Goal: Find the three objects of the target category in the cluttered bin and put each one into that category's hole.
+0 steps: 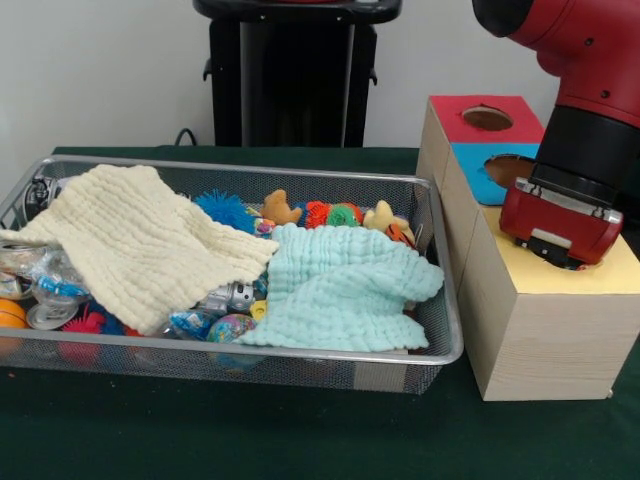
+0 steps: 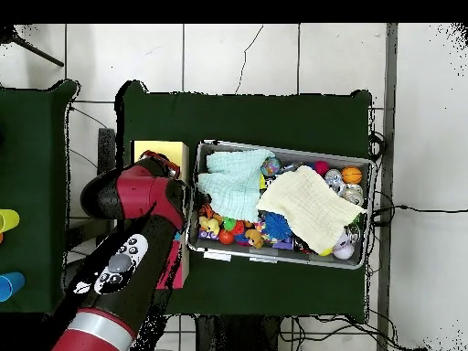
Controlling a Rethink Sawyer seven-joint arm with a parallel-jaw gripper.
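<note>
The wire mesh bin (image 1: 300,352) stands on the green table, also in the overhead view (image 2: 283,259). A cream waffle cloth (image 1: 140,240) and a mint waffle cloth (image 1: 340,285) lie over the toys in it. No polka-dot fabric piece shows. The yellow-faced wooden box (image 1: 610,275) stands right of the bin. My gripper (image 1: 562,255) is down over that box's top, and the red wrist hides the round hole. In the overhead view the arm (image 2: 151,187) covers the gripper and most of the yellow box (image 2: 157,151).
A red-faced box (image 1: 455,115) and a blue-faced box (image 1: 475,170) stand behind the yellow one. Balls, plush animals and spiky toys (image 1: 225,210) fill the bin. The black pedestal (image 1: 290,70) stands behind the table. Cups (image 2: 7,219) sit on a side table.
</note>
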